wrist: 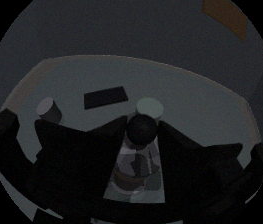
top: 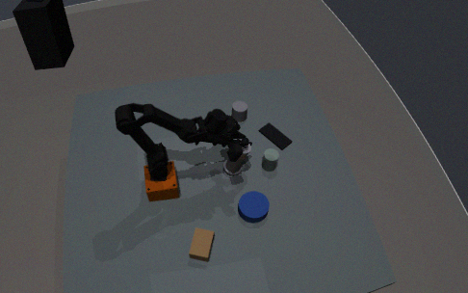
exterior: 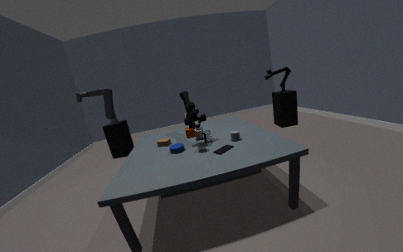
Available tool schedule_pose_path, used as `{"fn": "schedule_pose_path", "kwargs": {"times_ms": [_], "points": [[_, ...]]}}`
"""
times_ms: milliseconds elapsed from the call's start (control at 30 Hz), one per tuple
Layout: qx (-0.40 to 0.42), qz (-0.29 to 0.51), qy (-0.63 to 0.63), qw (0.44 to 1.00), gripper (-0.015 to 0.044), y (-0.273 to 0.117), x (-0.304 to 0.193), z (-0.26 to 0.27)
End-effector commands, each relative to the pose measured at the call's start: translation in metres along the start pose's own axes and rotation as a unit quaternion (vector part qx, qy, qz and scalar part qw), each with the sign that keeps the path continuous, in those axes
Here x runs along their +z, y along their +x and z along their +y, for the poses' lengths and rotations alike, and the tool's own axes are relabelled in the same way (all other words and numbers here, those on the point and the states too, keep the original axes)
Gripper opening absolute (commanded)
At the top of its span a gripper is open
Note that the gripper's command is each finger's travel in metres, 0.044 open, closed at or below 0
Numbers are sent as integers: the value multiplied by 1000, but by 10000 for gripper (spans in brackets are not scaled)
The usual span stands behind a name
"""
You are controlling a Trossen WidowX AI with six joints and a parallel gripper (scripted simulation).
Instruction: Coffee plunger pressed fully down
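The coffee press point(top: 233, 167) point(wrist: 130, 176) is a clear glass cylinder with a brownish band low inside. It appears to lean in the top view, its top to the right of its base, away from the robot's base. My gripper point(top: 242, 146) point(wrist: 142, 122) is over its top, shut on the round black plunger knob point(wrist: 141, 129). The knob sits between the two fingertips, close above the press's top in the wrist view. No length of plunger rod shows clearly there. The fingers hide part of the glass and lid.
A pale green cylinder point(top: 270, 161) point(exterior: 201, 147) point(wrist: 150, 107) stands just beyond the press. A grey cylinder point(top: 240, 112) point(exterior: 235, 136) point(wrist: 49, 111), black slab point(top: 275, 136) point(exterior: 223, 149) point(wrist: 106, 97), blue disc point(top: 253, 206) point(exterior: 177, 148) and tan block point(top: 202, 244) point(exterior: 164, 142) lie around.
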State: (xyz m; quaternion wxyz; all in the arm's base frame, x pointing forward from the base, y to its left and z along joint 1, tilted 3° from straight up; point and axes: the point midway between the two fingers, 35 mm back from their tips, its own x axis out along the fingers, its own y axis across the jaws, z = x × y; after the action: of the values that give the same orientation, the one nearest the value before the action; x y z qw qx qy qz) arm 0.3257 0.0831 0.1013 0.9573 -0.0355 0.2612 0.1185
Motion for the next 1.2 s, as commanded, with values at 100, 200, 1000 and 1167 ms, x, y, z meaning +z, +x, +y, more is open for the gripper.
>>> {"fn": "schedule_pose_path", "kwargs": {"times_ms": [100, 200, 1000, 1167], "points": [[0, 0, 0, 1000, 123, 0, 0, 0], [0, 0, 0, 1000, 123, 0, 0, 0], [-1, 5, -1, 1000, 440, -34, 26, 1], [-1, 11, -3, 1000, 440, -79, 43, 1]]}}
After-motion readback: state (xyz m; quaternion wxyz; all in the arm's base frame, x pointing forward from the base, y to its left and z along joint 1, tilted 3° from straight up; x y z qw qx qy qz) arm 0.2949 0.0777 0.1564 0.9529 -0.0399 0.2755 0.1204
